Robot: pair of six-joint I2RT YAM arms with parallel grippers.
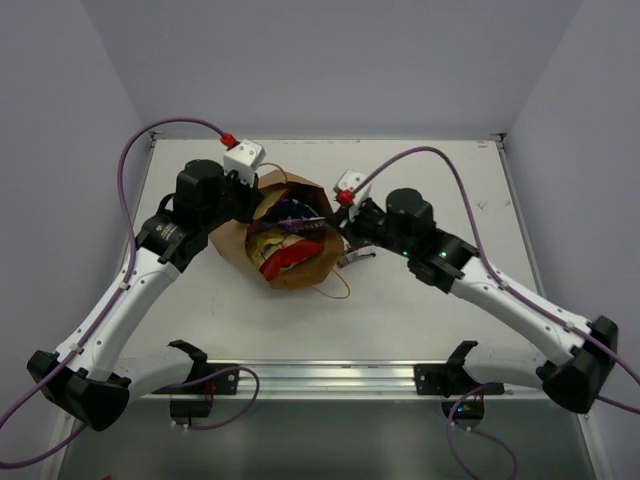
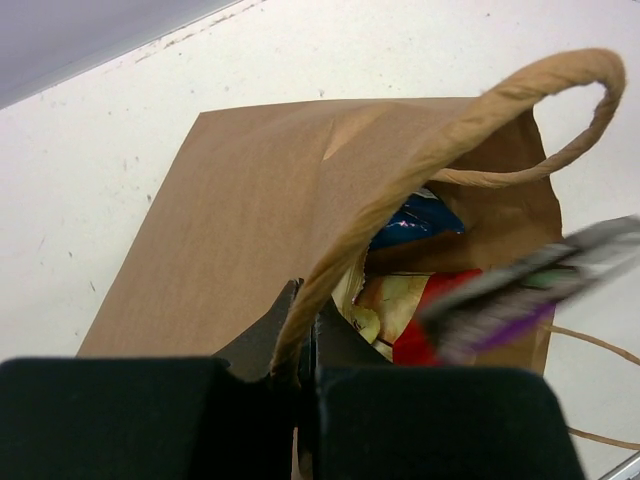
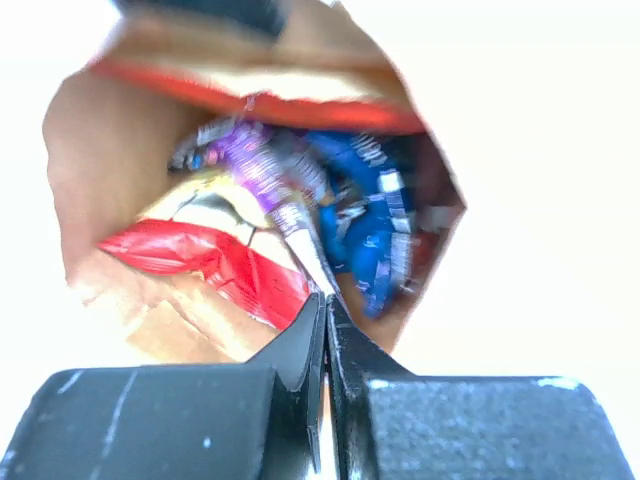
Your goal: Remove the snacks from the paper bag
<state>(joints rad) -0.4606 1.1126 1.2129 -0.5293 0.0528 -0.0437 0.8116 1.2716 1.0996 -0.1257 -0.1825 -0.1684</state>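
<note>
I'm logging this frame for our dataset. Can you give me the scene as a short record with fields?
bag: paper bag standing on the table, mouth open
left gripper: left gripper shut on the bag's rim, below the handle
right gripper: right gripper shut on the end of a purple wrapper at the mouth
inside: red bag, blue bag, others unclear

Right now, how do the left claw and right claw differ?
The left claw pinches the rim of the paper bag; the right claw pinches the end of a purple wrapper. The left claw sits beside the bag's outer wall; the right claw faces into its mouth. Both are shut.
</note>
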